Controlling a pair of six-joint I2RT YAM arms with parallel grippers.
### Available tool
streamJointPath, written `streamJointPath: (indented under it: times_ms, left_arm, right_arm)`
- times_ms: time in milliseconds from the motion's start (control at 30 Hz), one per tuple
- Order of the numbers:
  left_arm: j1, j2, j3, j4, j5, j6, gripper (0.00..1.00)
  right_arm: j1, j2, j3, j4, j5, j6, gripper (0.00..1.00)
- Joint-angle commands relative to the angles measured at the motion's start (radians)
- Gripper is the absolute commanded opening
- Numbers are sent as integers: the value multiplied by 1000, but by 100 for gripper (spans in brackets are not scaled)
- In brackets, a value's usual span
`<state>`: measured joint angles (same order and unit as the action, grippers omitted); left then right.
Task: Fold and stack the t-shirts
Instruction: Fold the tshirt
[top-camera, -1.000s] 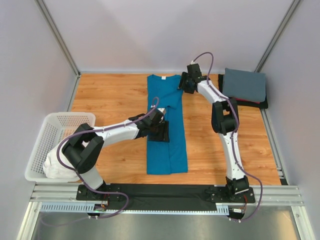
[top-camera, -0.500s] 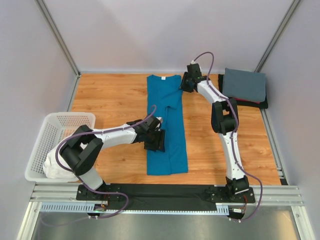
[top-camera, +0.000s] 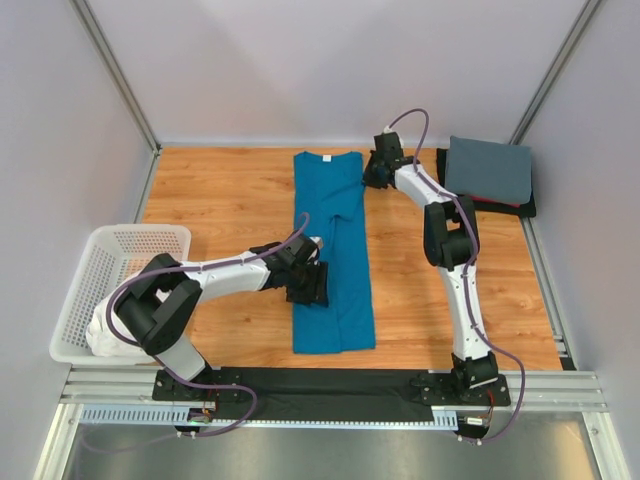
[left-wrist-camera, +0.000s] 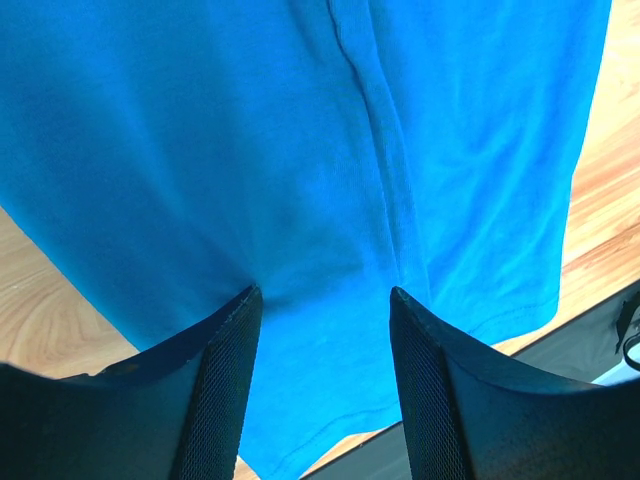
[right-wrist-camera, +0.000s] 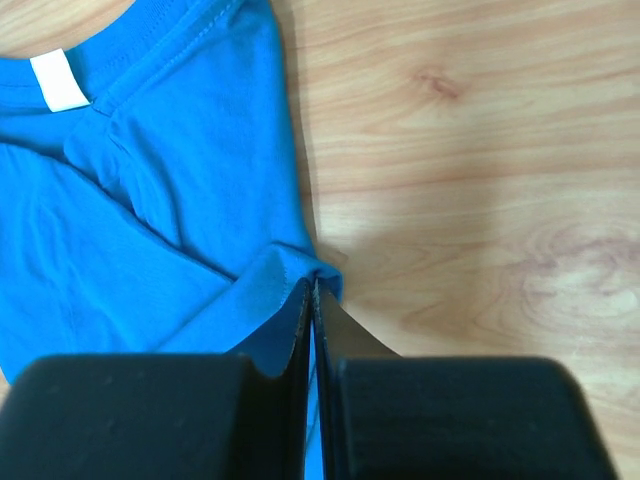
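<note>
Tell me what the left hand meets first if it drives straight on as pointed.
Most likely the teal t-shirt, spread directly ahead of the open left hand; how far is unclear.

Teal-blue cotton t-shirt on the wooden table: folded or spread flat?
Partly folded: the teal-blue cotton t-shirt lies as a long narrow strip, both sides turned in, with no crosswise fold yet.

My counter (top-camera: 230, 200) is a wood-grain board. Down its middle lies the teal tee (top-camera: 335, 290), folded into a long narrow strip and flat on the wood, with the collar at the far end and the hem toward my bases. In my far right corner sits a stack, well apart from the strip: the grey tee (top-camera: 488, 170) on top, a dark tee (top-camera: 528, 208) showing beneath. The basket (top-camera: 100, 262) stands at my near left edge.
</note>
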<state>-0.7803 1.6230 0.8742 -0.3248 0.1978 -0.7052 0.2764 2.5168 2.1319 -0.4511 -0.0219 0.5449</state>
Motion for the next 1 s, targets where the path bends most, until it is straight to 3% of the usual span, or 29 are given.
streamJointPath:
  times_ms: [0,367,967]
  left_arm:
    - [-10,-26,-21,-56,-5,6,61]
    - [-8,-64,-46,-80,-11,35,61]
    - [-8,-81,-60,-59,-8,41,61]
  right_arm:
    - [0,-78,-38,-35,60,13,0]
    - [23,-136,-76,-83,66,6,0]
    - [135,-141,36,-101,203,-187,1]
